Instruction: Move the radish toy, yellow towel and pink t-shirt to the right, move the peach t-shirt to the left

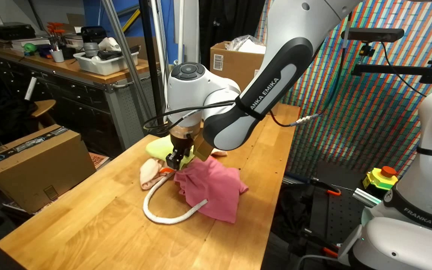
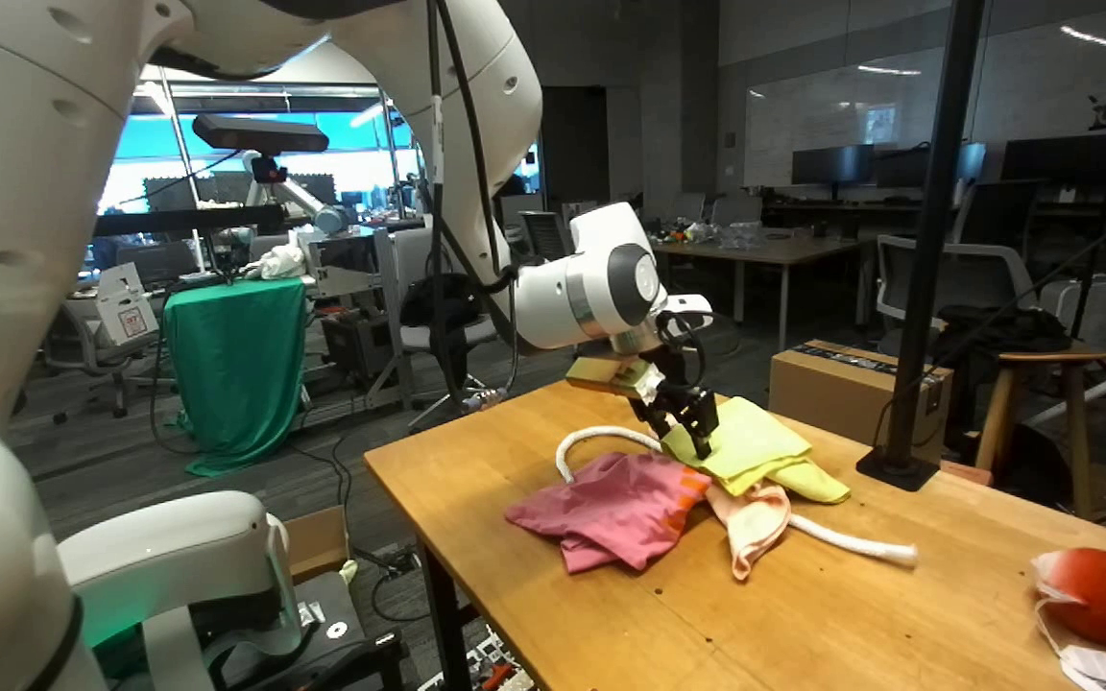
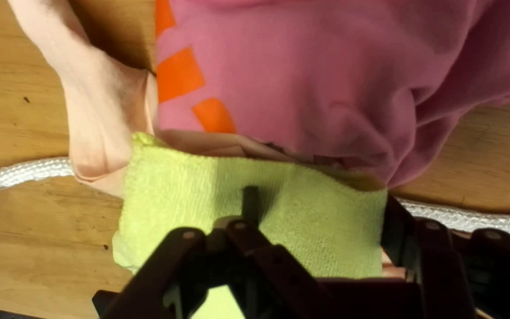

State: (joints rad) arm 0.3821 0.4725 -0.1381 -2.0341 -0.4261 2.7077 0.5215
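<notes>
Black claw (image 3: 320,201) stands spread wide over the yellow cloth towel (image 3: 171,190) lying across the peach fabric t-shirt (image 3: 98,106), beside the pink fabric t-shirt (image 3: 290,75); the round red radish toy (image 2: 1105,593) lies well apart.

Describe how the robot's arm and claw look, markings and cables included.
The arm is white and rounded, its black-and-grey panel lettered "ANKA EMIKA" beyond a black strap, with a dark button pad. Black cables loop beside it. The claw is black and angular, with two jointed fingers.
</notes>
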